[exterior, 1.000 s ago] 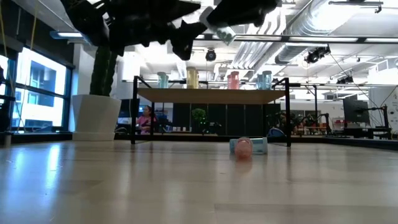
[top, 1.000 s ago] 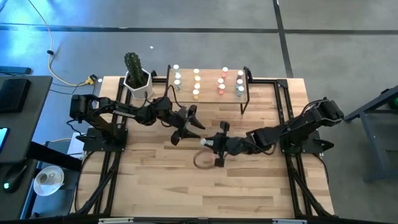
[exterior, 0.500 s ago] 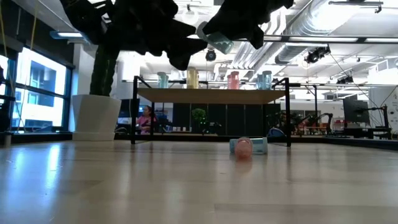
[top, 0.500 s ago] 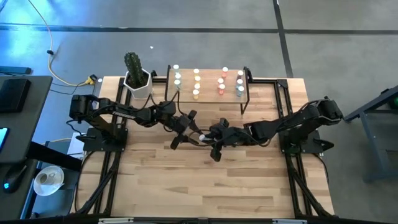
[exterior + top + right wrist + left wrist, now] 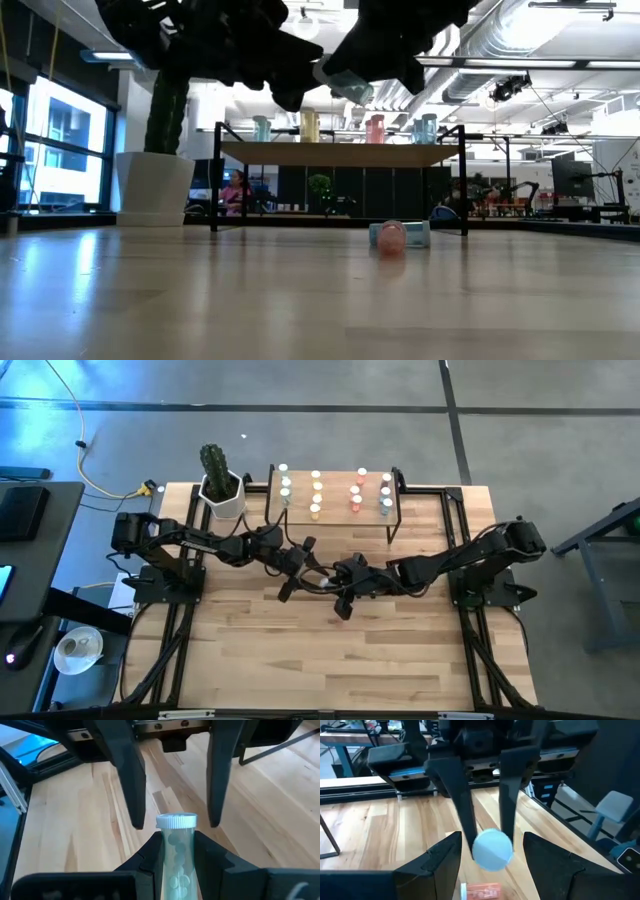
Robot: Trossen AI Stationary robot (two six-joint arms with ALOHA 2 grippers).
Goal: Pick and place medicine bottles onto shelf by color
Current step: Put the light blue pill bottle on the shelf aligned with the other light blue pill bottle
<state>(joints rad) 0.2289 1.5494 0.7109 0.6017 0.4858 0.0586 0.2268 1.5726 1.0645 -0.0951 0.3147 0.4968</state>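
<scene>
A pale bluish medicine bottle [image 5: 176, 852] hangs in mid-air at the centre of the frame, white cap leading, pinched by its body between the pressed-in fingers of your right gripper [image 5: 343, 574]. It is held lengthwise so that the cap end juts clear for the other arm to take. Directly opposite, your left gripper [image 5: 298, 568] faces it with its two fingers [image 5: 459, 795] spread wide on either side of the cap, not touching it. This looks like a hand-over from right arm to left, just short of the left claw closing. In the low view the bottle [image 5: 345, 82] shows at the upper middle of the frame, well above the table [image 5: 400, 650]. Toward the top centre of the high view stands the shelf [image 5: 335, 486], already carrying upright bottles in colour-sorted columns of bluish, yellow, pink-red and teal. One pink-red bottle [image 5: 390, 236] lies on its side on the wood at lower centre, in front of the shelf [image 5: 340, 153], not yet picked. At upper left the white pot with a cactus [image 5: 218, 484] sits beside the shelf, clear of both arms.
</scene>
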